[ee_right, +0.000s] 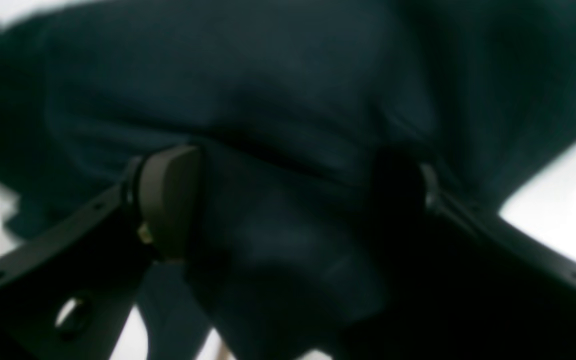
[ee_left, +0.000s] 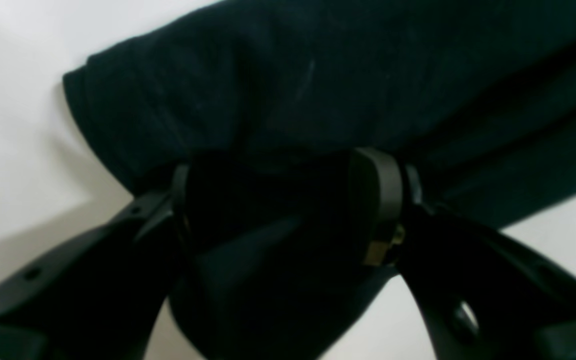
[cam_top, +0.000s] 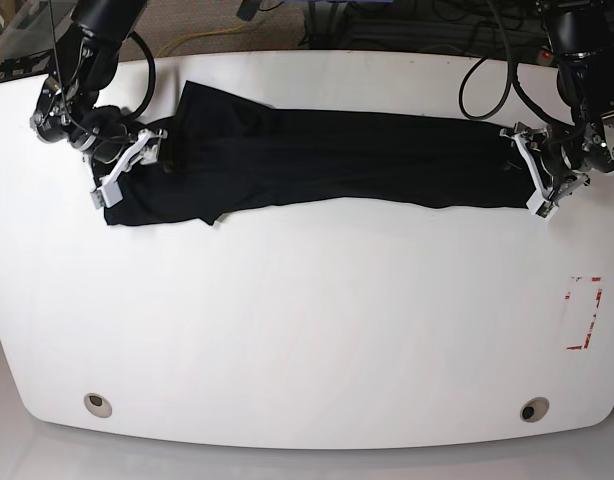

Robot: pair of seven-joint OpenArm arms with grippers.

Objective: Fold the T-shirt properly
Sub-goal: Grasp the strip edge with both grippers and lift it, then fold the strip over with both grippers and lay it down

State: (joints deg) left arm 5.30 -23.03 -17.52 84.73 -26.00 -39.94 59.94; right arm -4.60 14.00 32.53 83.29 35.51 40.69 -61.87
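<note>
T-shirt [cam_top: 337, 160]: long soft black band (rumpled ends)

Black T-shirt [cam_top: 327, 160] stretched in a long band across the far table

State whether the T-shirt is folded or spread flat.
Folded: the T-shirt lies as a long narrow band across the table, one sleeve end sticking out; not yet compact.

A lab: white table [cam_top: 307, 330] with cables [cam_top: 407, 25] trailing behind it.
</note>
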